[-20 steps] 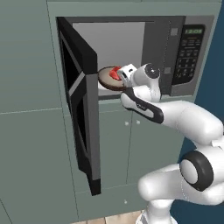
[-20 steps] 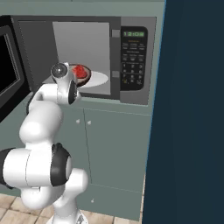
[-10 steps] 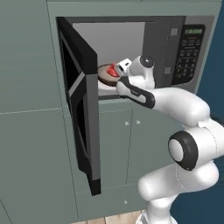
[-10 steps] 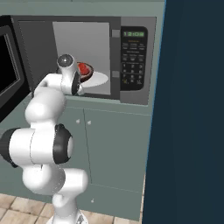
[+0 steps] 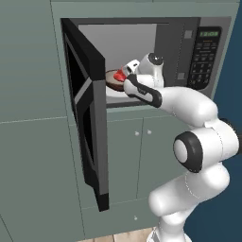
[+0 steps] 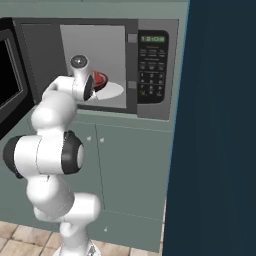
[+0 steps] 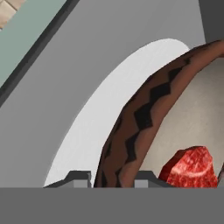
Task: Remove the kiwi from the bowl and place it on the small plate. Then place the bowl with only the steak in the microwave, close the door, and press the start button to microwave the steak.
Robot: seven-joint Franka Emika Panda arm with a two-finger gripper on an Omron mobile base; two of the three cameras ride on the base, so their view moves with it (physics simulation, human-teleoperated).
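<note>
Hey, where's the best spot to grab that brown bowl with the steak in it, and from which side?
By the rim nearest the open front, coming in from the front. The bowl is shallow with a thin wall, so fingers fit either side of it, as the hand grips now. That keeps clear of the steak.

A home kitchen is shown, rendered rather than photographed. The clearest sign is the microwave (image 5: 142,61), a black built-in unit set into a wall of grey-green cabinetry. Its door (image 5: 87,118) is swung wide open to the left of the grey cavity, and a dark keypad panel (image 6: 152,67) with a green display is fitted at the cavity's right. Food is seen inside the microwave: a brown bowl (image 7: 144,118) holding a red steak (image 7: 192,168). Cabinet doors (image 5: 137,165) with small round knobs are mounted directly below the microwave. Beige floor tiles (image 6: 20,237) are laid beneath those cabinets.
</note>
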